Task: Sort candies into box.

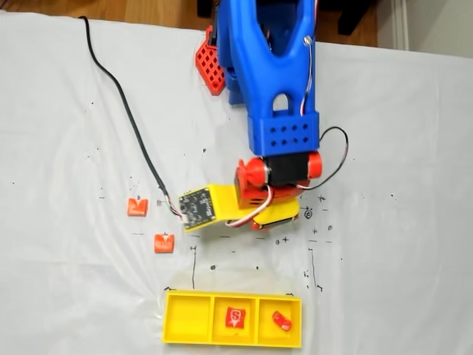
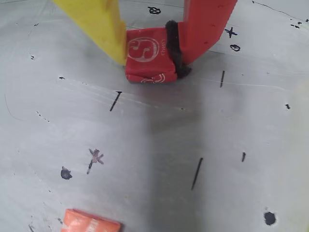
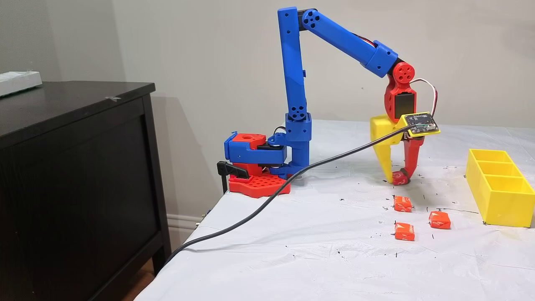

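While hand (image 2: 150, 58) pinches candy (image 2: 147, 60) resting on surface (image 2: 159, 145), you're at grasp step; next lift, carry to box (image 3: 499, 190), likely empty compartment.

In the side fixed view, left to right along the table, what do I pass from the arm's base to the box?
Red base → gripper pinching a candy → two loose candies stacked near-far → third loose candy → yellow box.
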